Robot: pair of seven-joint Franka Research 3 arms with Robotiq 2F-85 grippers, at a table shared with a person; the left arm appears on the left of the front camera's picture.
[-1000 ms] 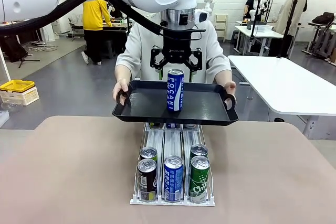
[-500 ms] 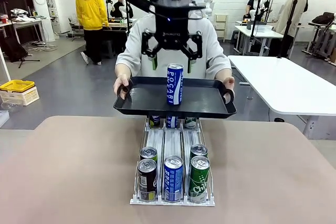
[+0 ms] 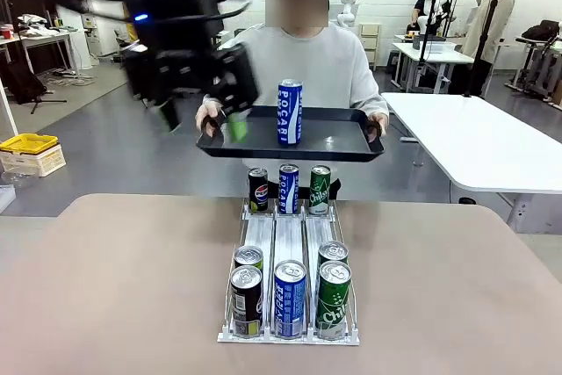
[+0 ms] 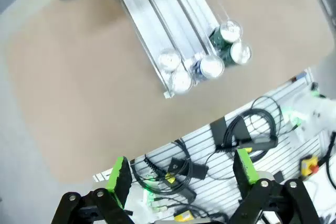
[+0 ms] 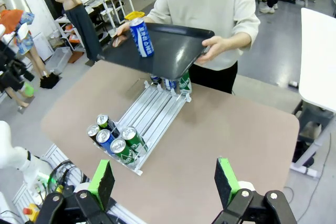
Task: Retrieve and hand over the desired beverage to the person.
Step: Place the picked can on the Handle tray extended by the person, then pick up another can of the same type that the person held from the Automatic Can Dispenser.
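The left gripper (image 3: 202,122), blurred, hangs with its jaws spread wide and nothing between them. Just to its right the blue can (image 3: 290,111) stands upright on the black tray (image 3: 351,145) that the person (image 3: 307,63) holds in both hands. The can rack (image 3: 290,234) lies below them.

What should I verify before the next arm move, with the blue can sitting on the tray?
1. Blue can upright on the tray: ok.
2. Person holding both tray ends: ok.
3. Left gripper open, empty: ok.
4. Right gripper open, empty: ok.
5. Left gripper clear of the tray edge: cannot tell, blurred in front view.
6. Other cans upright in the rack: ok.
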